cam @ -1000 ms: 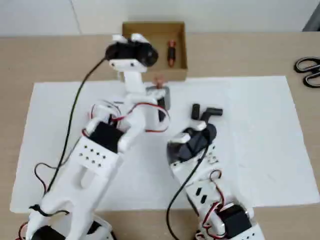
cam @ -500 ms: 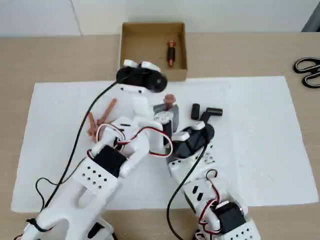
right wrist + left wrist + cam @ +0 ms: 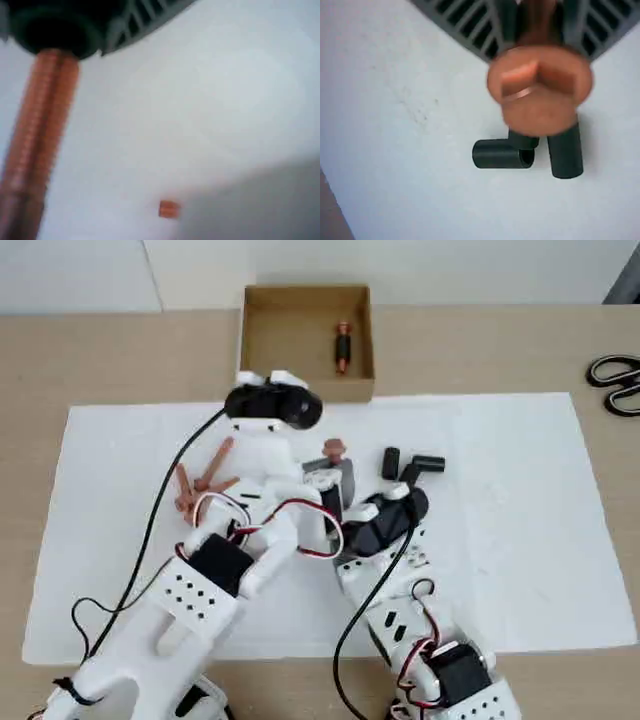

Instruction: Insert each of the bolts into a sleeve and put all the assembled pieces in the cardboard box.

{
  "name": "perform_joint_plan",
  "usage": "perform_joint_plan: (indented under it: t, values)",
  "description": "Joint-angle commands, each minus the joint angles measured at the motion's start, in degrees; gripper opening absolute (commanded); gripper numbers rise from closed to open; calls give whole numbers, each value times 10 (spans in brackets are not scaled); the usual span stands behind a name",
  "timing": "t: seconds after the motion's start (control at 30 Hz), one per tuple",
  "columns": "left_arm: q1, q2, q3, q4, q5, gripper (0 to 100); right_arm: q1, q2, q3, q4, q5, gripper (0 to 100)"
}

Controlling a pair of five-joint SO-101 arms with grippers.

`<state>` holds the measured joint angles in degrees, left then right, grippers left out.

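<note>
My left gripper [image 3: 335, 466] is shut on a copper bolt [image 3: 334, 449] at the middle of the white paper; its wide head [image 3: 540, 89] sits just beyond the grey fingers [image 3: 470, 20]. Close beside it, my right gripper [image 3: 374, 514] is shut on a black sleeve [image 3: 54, 31], and the bolt's threaded shank [image 3: 37, 145] meets the sleeve's mouth. Loose black sleeves [image 3: 391, 460] [image 3: 502, 154] lie on the paper just past both grippers. Several loose bolts [image 3: 200, 476] lie to the left. The cardboard box [image 3: 305, 288] at the back holds one assembled piece [image 3: 342, 346].
A white paper sheet [image 3: 520, 510] covers the table's middle. Scissors [image 3: 615, 380] lie at the far right edge. A small orange bit [image 3: 168, 208] rests on the paper. Both arms crowd the near middle of the sheet.
The left arm has drawn back from beside the box toward the near side, bringing its bolt up to the right gripper. The loose bolts on the left have come into sight.
</note>
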<state>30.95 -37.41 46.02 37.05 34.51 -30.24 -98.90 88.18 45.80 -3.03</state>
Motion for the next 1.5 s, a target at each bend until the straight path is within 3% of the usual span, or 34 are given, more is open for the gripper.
perform_joint_plan:
  t: [0.0,0.37,1.47]
  values:
    - [3,-23,-2,-4,4,6,-4,-10,-4,-15,-7,3]
    - [36,-23,-2,-4,4,6,-3,-10,-4,-15,-7,3]
    - [40,-23,-1,138,0,6,-1,-10,-4,-15,-7,3]
